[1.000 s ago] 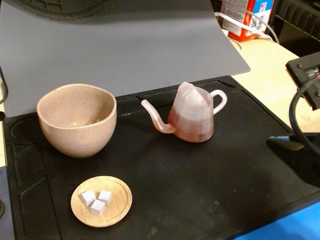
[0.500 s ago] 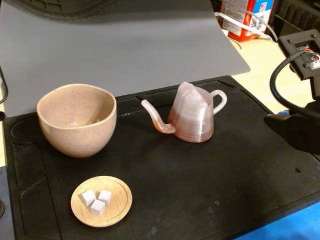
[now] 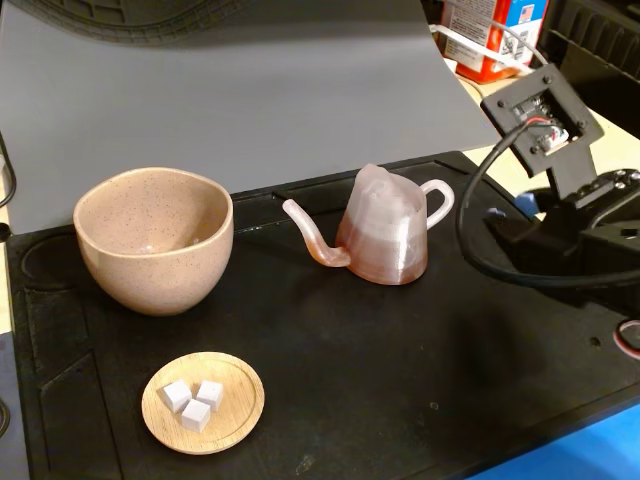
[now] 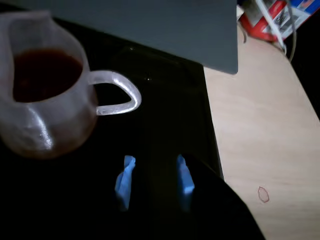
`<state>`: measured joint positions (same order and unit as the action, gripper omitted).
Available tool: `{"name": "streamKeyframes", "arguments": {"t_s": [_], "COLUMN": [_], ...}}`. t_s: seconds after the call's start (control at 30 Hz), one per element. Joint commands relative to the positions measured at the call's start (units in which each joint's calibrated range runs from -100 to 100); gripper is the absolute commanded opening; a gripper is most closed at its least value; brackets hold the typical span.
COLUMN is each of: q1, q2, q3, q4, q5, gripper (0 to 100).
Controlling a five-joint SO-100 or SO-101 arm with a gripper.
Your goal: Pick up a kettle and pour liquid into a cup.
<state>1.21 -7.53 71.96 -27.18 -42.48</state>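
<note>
We see jaws spread, empty | aligned toward kettle handle for grasp | cup waits off spout side.

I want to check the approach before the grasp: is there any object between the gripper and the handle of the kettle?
Nothing visible. In the wrist view only bare black mat lies between the open gripper and the kettle handle.
</note>
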Motion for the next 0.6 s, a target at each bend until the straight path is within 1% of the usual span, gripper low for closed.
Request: {"name": "streamKeyframes", "arguments": {"t_s": [0.0,0.07,0.17,0.27,0.33,0.53,0.57], "q1": [0.0,0.0,-0.7,-3.2,-3.1,-3.0,-2.8], "q2": [4.1,4.9,5.7,11.5,13.7,18.6,19.1], "q3": [-2.6,-6.6,-7.5,-12.0,-13.8,-18.0,-18.1], "q4": [-7.3,-6.6,-6.5,-7.4,-7.4,-7.4,-7.4], "q5": [0.8,2.0,4.6,4.7,6.9,7.0,8.9], "gripper": [12,12,12,12,12,12,12]}}
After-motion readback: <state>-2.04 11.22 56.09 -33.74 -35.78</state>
